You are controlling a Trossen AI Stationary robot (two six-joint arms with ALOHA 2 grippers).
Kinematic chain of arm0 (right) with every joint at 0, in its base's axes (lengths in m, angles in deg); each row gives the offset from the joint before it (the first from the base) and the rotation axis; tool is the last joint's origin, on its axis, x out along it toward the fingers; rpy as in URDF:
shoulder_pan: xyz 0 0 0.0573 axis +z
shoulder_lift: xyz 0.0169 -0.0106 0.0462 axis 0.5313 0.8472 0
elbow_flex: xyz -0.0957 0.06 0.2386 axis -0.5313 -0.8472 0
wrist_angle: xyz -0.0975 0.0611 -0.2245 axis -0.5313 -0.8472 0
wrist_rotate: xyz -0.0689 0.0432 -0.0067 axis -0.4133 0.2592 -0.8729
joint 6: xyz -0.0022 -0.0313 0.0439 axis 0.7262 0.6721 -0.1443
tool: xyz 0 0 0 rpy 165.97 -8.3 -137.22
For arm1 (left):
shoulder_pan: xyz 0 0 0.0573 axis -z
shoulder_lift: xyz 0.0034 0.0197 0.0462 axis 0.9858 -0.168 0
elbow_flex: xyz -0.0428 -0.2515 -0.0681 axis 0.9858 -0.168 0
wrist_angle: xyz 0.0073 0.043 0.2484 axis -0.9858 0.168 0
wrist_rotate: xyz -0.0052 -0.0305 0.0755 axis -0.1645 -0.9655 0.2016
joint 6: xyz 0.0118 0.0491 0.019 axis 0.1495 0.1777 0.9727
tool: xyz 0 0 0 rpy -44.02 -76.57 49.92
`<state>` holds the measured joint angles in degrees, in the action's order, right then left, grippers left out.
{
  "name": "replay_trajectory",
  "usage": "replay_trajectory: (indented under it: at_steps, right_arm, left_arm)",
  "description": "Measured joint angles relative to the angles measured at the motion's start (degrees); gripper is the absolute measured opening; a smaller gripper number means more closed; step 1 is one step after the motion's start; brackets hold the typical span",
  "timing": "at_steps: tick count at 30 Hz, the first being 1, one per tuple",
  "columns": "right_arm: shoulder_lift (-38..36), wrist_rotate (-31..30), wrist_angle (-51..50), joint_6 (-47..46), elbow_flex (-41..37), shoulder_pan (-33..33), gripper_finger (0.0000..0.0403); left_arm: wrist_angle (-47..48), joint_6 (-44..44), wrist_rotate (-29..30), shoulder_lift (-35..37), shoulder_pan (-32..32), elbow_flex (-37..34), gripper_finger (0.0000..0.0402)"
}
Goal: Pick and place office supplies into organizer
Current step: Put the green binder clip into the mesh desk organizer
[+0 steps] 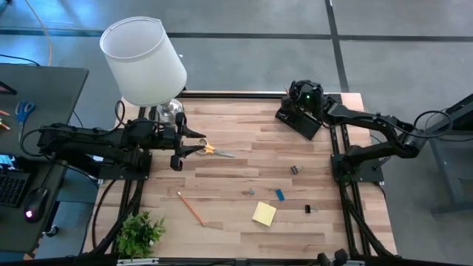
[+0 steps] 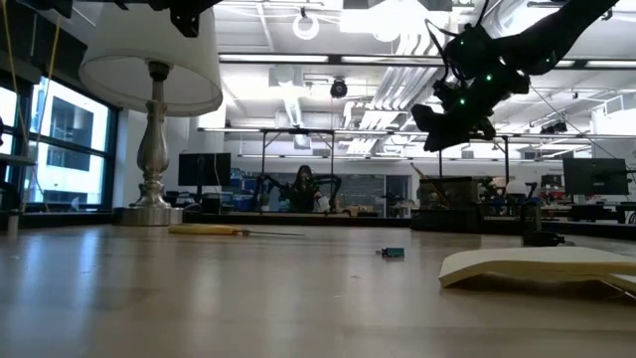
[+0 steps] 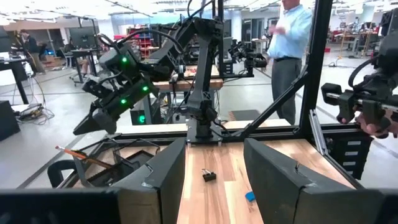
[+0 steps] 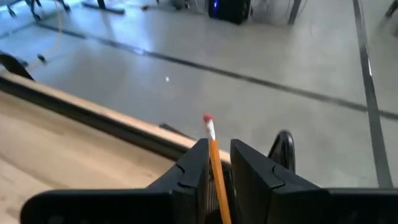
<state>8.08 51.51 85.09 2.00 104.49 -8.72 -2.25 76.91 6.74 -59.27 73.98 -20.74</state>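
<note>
My right gripper point(image 1: 294, 102) hangs over the black organizer point(image 1: 301, 120) at the table's far right, fingers a narrow gap apart. An orange pencil point(image 4: 211, 140) with a red eraser shows in that gap. In the left wrist view the pencil point(image 3: 84, 157) slants below the fingertips in the organizer, apart from them. My left gripper point(image 1: 188, 148) stands open and level at the left, just short of the yellow-handled scissors point(image 1: 213, 150) lying flat. On the table lie another pencil point(image 1: 191, 208), a yellow sticky pad point(image 1: 264, 213), a blue eraser point(image 1: 280, 194) and black clips point(image 1: 295, 170).
A lamp with a white shade point(image 1: 144, 59) stands at the far left, its base point(image 1: 170, 111) beside my left arm. A small green plant point(image 1: 140, 233) sits at the near left corner. A person point(image 3: 289, 37) stands beyond the table's right side.
</note>
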Motion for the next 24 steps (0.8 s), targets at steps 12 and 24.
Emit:
replay_trajectory:
  at_steps: [12, 24]
  right_arm:
    - [-3.3, 8.4, -0.1, 0.1, 0.0, 13.3, 0.0028]
    - [2.1, 6.3, 2.8, -5.7, -0.1, 39.2, 0.0023]
  left_arm:
    - [2.2, 2.5, 1.1, 0.0, 0.0, 0.0, 0.0154]
    - [7.6, 4.0, 0.9, 4.4, 0.0, 1.1, 0.0154]
